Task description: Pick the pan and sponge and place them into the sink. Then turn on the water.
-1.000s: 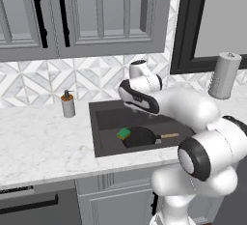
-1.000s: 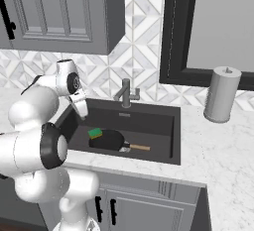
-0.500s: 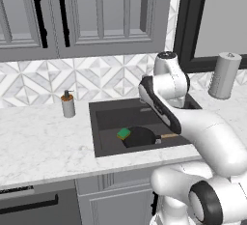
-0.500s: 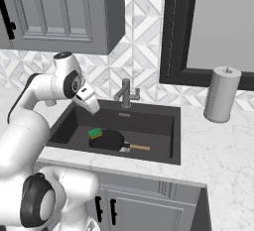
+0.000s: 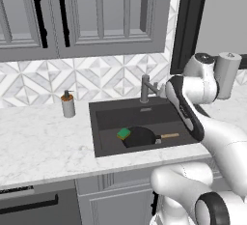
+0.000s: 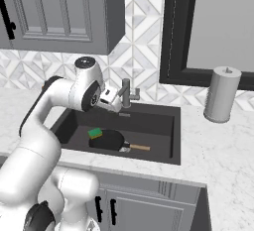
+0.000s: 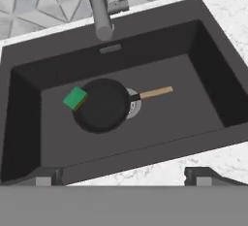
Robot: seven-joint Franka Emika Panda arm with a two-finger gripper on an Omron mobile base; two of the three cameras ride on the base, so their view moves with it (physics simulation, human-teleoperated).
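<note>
Now, line by line:
Gripper (image 7: 124, 179): jaws spread wide and empty, hovering above the sink's front rim, looking down into it.
Sink (image 7: 213, 94): dark basin directly below and ahead of the gripper.
Pan (image 7: 102, 105): on the basin floor below the fingertips, a little left of midway, wooden handle pointing right (partly covering the drain).
Sponge (image 7: 75, 98): green face up, touching the pan's left rim.
Faucet (image 7: 99, 7): at the far rim, beyond the pan; no stream visible.
</note>
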